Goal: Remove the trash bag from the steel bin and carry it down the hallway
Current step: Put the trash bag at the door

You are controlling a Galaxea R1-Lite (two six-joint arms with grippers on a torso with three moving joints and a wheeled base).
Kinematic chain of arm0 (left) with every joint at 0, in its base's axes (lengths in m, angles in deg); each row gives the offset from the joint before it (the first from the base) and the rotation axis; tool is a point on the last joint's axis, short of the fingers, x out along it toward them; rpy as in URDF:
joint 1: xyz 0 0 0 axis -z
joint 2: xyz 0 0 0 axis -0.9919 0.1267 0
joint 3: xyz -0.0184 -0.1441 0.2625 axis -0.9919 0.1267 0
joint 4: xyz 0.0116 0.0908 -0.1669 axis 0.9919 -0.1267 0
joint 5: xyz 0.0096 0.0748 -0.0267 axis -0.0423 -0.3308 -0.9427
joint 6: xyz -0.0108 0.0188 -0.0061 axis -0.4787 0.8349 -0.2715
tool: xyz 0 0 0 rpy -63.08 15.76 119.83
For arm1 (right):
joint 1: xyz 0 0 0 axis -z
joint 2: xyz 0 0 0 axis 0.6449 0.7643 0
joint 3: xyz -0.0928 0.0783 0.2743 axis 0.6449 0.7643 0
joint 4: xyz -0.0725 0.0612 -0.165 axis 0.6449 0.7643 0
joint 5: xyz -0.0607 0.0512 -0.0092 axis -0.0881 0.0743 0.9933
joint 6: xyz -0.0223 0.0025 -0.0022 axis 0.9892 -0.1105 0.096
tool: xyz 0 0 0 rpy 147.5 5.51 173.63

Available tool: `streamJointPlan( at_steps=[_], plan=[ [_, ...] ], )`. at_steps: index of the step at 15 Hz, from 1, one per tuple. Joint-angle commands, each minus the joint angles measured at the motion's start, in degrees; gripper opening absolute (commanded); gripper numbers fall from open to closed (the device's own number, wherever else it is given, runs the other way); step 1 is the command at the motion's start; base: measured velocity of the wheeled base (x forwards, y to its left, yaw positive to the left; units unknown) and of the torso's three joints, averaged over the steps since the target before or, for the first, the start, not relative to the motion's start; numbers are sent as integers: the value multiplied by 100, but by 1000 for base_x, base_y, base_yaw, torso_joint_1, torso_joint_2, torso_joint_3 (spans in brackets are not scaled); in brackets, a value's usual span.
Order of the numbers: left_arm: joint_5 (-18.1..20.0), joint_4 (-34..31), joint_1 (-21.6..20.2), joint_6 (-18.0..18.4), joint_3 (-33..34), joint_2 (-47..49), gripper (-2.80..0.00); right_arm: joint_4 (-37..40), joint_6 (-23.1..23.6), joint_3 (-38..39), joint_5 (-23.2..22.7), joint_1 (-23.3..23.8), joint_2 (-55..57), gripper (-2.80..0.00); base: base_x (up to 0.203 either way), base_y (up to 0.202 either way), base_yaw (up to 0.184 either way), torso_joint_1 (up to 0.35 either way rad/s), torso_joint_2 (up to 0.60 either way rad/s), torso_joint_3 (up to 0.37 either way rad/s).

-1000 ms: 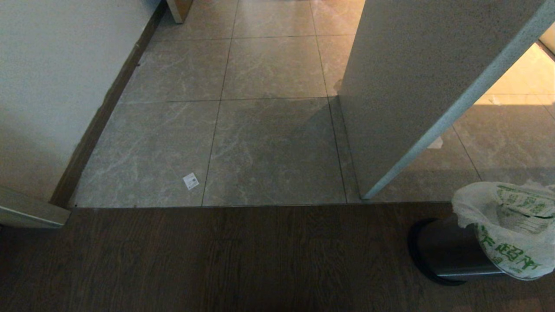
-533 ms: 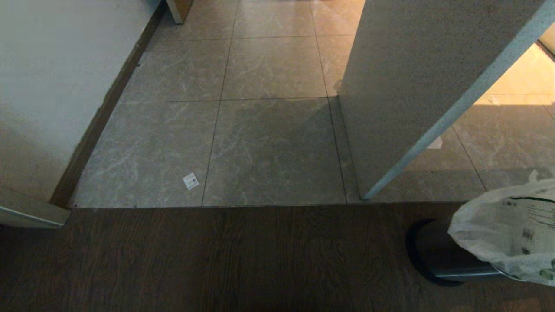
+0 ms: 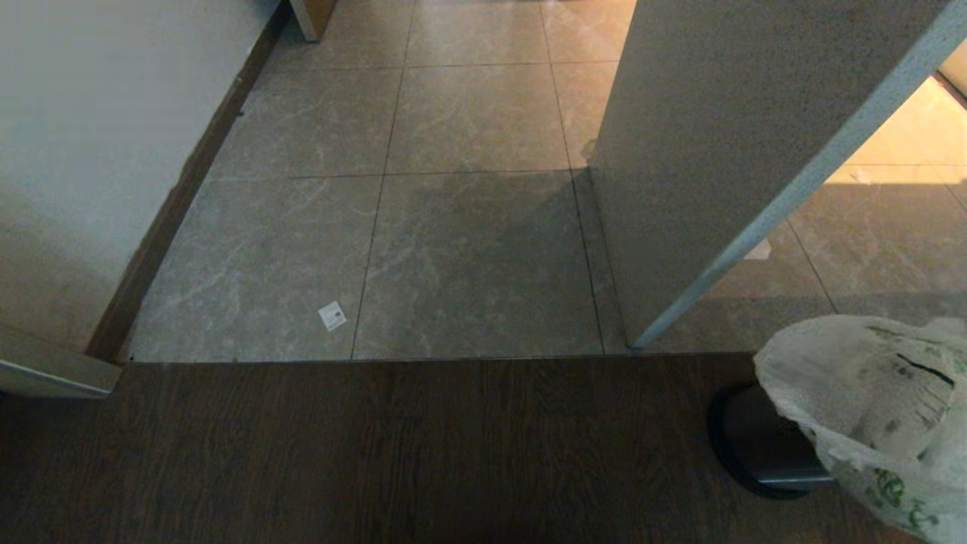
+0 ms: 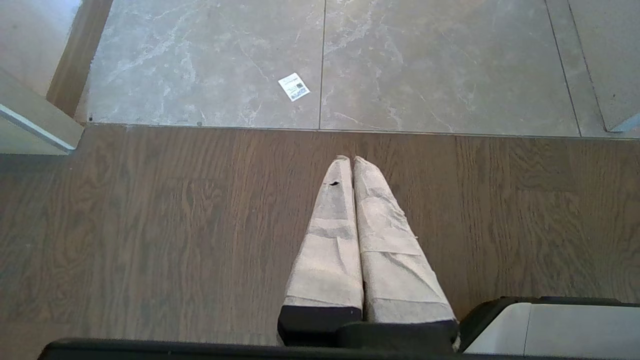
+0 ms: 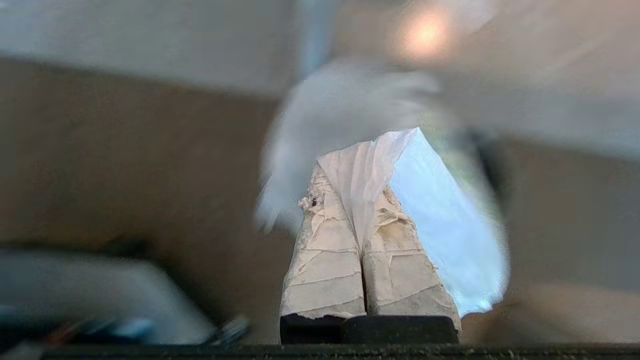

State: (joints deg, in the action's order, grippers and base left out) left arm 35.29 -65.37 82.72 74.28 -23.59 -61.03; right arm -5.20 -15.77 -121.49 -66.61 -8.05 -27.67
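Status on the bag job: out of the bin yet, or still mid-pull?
Done: right gripper is shut on the trash bag. In hand: bag bulges up over the steel bin; full clearance can't be seen. Left: the hallway carry. Left gripper is shut, holding nothing, over wood floor.

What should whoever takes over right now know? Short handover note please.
Right end effector: shut on the bag, plastic pinched between its fingers.
Left end effector: shut, empty, parked over the wood floor.
Bag: bulging above the bin at the right edge of the head view; whether it is fully out can't be told.
Left: clear the bin, then carry the bag down the hallway.
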Motion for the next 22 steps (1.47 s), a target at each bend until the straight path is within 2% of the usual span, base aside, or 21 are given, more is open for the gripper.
streamJointPlan(
  at_steps=[1, 3, 5, 6, 8, 10, 12, 15, 17, 22],
  plan=[
    [3, -4, 0, -2, 0, 0, -280, -297, -383, 1176, 909, -981, -439, -280, 0, 0, 0, 0, 0, 0],
    [-5, -4, 0, -2, 0, 0, -280, -740, -628, 2011, 1640, -1818, -685, -280, 0, 0, 0, 0, 0, 0],
    [-5, -4, 0, -2, 0, 0, -280, -1227, -729, 2883, 2641, -2539, -1078, -280, 0, 0, 0, 0, 0, 0],
    [2, -4, 0, -2, 0, 0, -280, -1383, -755, 3234, 3027, -2706, -1380, -280, 0, 0, 0, 0, 0, 0],
    [3, -4, 0, -2, 0, 0, -280, -1774, -899, 3799, 3393, -2892, -2048, -280, 0, 0, 0, 0, 0, 0],
    [-4, -4, 0, -2, 0, 0, -280, -2226, -1192, 4129, 3357, -2961, -2572, -280, 0, 0, 0, 0, 0, 0],
    [2, -4, 0, -2, 0, 0, -280, -2502, -1271, 4292, 3168, -3082, -3063, -280, 0, 0, 0, 0, 0, 0],
    [-6, -4, 0, -2, 0, 0, -280, -2749, -1403, 4416, 3138, -3140, -3807, -280, 0, 0, 0, 0, 0, 0],
    [1, -1, 0, -2, 0, 0, -280, -2495, -1699, 4435, 3196, -3148, -3853, -280, 0, 0, 0, 0, 0, 0],
    [0, -4, 0, -2, 0, 0, -280, -2517, -1627, 4434, 3203, -3166, -3845, -280, 0, 0, 0, 0, 0, 0]
  ],
)
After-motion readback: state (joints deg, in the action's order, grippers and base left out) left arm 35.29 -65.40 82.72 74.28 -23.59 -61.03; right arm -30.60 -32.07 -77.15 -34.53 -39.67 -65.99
